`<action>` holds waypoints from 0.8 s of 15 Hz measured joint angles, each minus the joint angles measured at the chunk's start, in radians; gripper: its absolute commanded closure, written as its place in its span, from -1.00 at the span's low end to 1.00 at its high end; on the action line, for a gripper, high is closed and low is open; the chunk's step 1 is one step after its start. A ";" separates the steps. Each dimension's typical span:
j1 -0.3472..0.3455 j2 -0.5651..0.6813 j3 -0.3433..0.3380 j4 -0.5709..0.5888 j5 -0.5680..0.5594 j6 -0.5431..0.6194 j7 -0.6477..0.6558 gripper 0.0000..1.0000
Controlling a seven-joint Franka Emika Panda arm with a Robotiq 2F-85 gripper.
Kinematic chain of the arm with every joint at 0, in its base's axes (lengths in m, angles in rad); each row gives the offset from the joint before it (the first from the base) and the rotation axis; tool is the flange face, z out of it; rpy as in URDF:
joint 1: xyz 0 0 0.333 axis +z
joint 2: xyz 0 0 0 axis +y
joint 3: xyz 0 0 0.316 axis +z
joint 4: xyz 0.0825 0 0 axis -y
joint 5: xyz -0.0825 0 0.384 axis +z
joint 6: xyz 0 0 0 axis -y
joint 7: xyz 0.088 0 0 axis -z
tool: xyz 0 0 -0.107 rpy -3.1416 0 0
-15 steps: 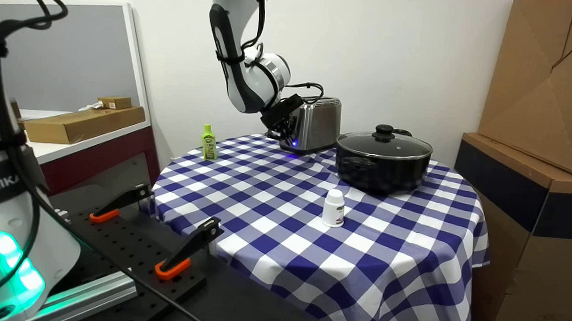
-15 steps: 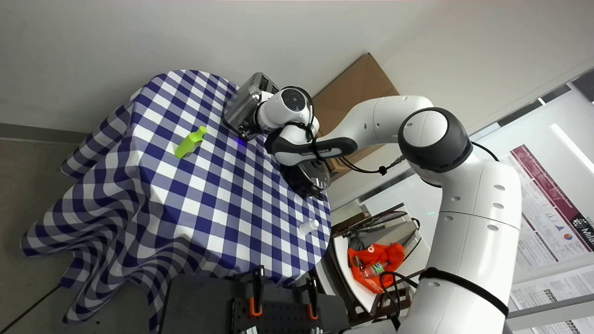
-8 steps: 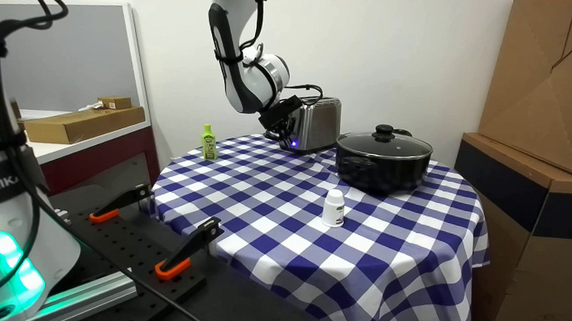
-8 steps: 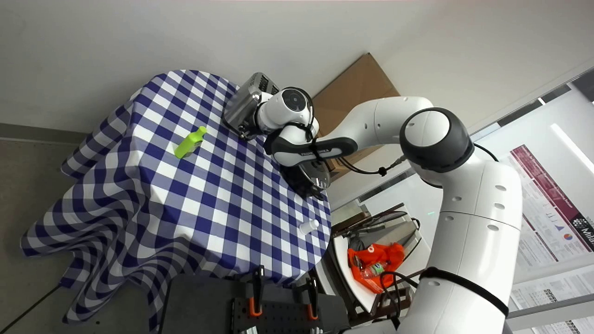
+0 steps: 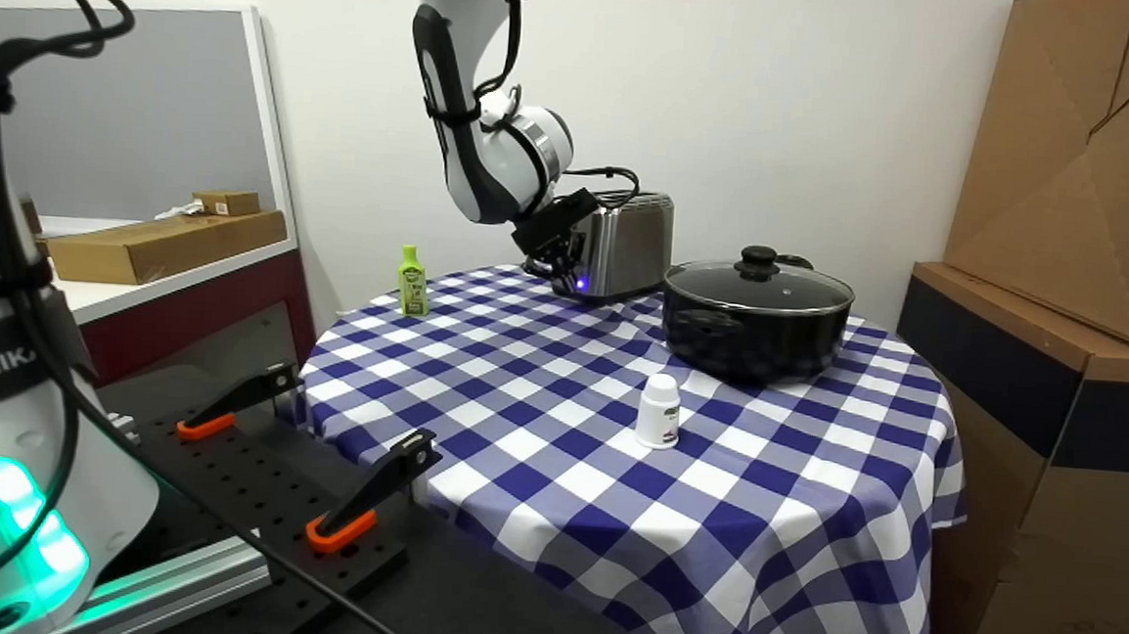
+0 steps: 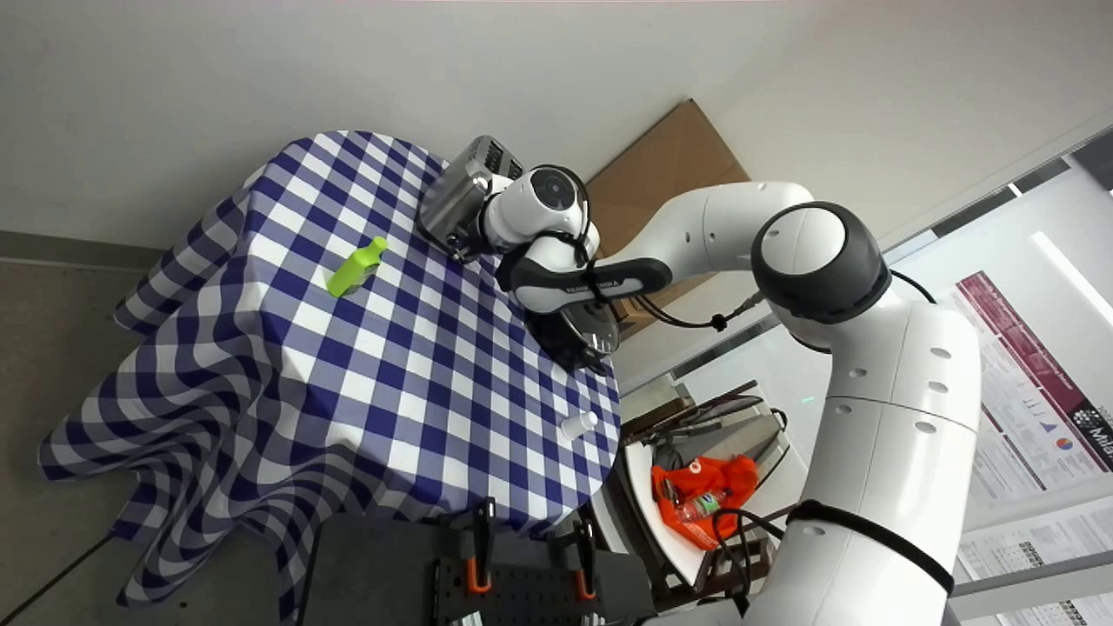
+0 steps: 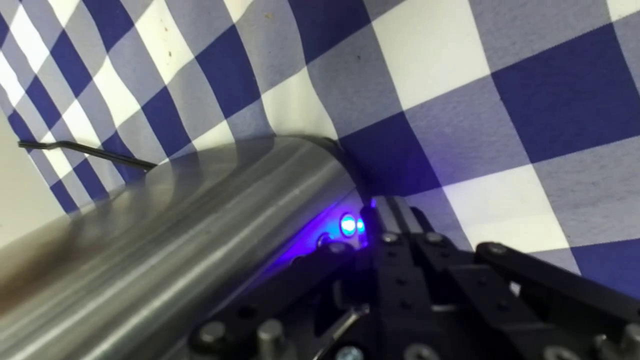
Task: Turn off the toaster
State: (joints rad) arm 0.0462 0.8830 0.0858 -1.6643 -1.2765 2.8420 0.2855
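Observation:
The silver toaster stands at the back of the table; it also shows in an exterior view and fills the lower left of the wrist view. A round button glows blue low on its end panel, with darker buttons beside it partly hidden by my finger linkage. My gripper is shut with nothing between its fingertips. The fingers are right beside the lit button, close to the end panel; I cannot tell whether they touch. In both exterior views the gripper is low at the toaster's end.
A black lidded pot stands near the toaster. A green bottle and a white bottle stand on the checked tablecloth. The wall is close behind the toaster. A dark cord lies behind it.
The arm has shifted only very slightly at the toaster's end. The blue glow on the cloth beside the fingertips, visible a second ago in an exterior view, no longer shows there. The button stays lit.

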 measured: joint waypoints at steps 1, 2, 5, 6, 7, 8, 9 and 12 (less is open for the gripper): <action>-0.002 0.000 0.000 0.000 0.000 0.000 0.000 1.00; -0.003 0.000 0.000 0.001 0.000 0.000 0.000 1.00; -0.005 0.001 -0.001 0.006 0.000 0.000 0.000 1.00; -0.005 0.003 -0.001 0.010 -0.001 0.000 0.000 1.00; -0.004 0.007 -0.001 0.016 -0.001 0.000 0.000 1.00; -0.004 0.012 -0.001 0.022 -0.001 0.000 0.000 1.00; -0.004 0.017 -0.001 0.027 -0.001 0.000 0.000 1.00; -0.003 0.036 -0.001 0.038 -0.001 -0.001 0.000 1.00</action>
State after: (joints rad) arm 0.0430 0.9192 0.0853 -1.6264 -1.2774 2.8408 0.2854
